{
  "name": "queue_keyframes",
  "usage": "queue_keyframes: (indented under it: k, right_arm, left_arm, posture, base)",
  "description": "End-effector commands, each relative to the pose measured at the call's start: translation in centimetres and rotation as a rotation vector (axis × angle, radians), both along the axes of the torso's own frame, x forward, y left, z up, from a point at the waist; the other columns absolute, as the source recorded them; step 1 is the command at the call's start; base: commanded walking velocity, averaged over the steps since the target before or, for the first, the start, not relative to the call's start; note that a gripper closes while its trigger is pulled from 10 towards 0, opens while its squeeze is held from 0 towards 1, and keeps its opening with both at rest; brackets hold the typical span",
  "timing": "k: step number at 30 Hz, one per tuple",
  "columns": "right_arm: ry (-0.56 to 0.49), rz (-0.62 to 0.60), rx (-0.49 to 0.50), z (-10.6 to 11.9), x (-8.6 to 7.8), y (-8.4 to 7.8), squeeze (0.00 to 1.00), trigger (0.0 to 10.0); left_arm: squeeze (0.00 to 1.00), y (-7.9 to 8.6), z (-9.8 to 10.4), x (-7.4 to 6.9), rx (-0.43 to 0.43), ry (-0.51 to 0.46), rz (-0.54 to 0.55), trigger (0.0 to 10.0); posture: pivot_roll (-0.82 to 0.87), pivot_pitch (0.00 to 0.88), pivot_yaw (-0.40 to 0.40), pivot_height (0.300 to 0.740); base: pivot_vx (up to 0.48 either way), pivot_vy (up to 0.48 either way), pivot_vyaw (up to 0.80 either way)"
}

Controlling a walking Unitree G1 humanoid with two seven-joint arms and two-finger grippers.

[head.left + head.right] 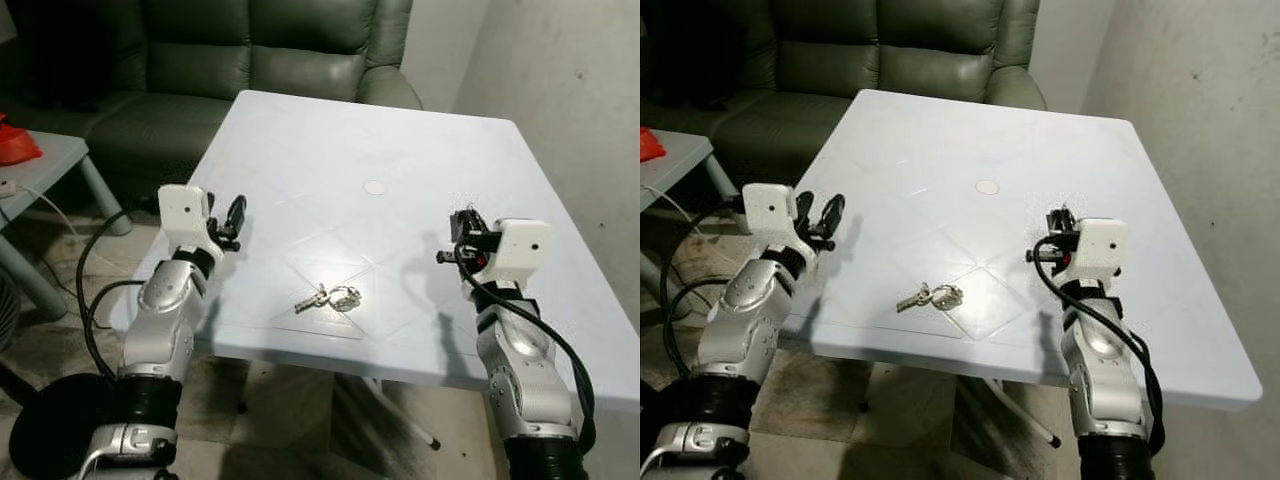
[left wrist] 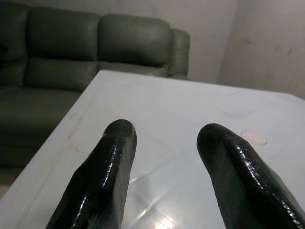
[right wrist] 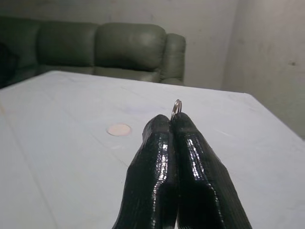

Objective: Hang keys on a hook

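Keys (image 1: 328,297) lie at lower centre of the bench (image 1: 400,150). Left gripper (image 1: 231,222) released; right gripper (image 3: 174,125) clenched on a small ring (image 3: 176,109). Next: locate the hook.

White plastic table (image 1: 420,140) with faint diamond moulding, small round cap (image 1: 374,187) at its centre, bunch of keys (image 1: 328,297) on a ring lying flat near the near edge, slightly left of middle
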State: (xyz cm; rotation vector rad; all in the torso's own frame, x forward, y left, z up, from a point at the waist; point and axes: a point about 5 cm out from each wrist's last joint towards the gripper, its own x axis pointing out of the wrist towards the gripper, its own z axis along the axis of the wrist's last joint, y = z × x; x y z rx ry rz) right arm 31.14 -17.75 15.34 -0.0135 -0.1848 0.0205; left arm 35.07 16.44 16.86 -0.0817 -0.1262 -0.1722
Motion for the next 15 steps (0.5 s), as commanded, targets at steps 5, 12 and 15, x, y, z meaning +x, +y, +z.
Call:
queue_keyframes:
  k: [5, 12, 15]
  right_arm:
    - [0.024, -0.022, -0.017, -0.3, 0.1, 0.3, 0.0, 10.0]
    - [0.036, 0.005, -0.04, -0.4, 0.2, 1.3, 0.0, 10.0]
    - [0.034, 0.016, -0.043, -0.3, 0.4, 1.4, 0.0, 10.0]
  left_arm:
    - [0.0, 0.8, 0.0, 0.3, -0.036, -0.002, 0.038, 10.0]
    - [0.0, 1.1, 0.1, 0.5, -0.064, -0.01, 0.059, 10.0]
    - [0.0, 0.9, 0.1, 0.5, -0.064, -0.011, 0.055, 10.0]
  posture:
    - [-0.13, 0.0, -0.013, 0.724]
    - [-0.13, 0.0, -0.018, 0.724]
    - [-0.12, 0.0, -0.023, 0.724]
  base:
    - [0.0, 0.0, -0.63]
    - [0.0, 0.0, -0.69]
    - [0.0, 0.091, -0.71]
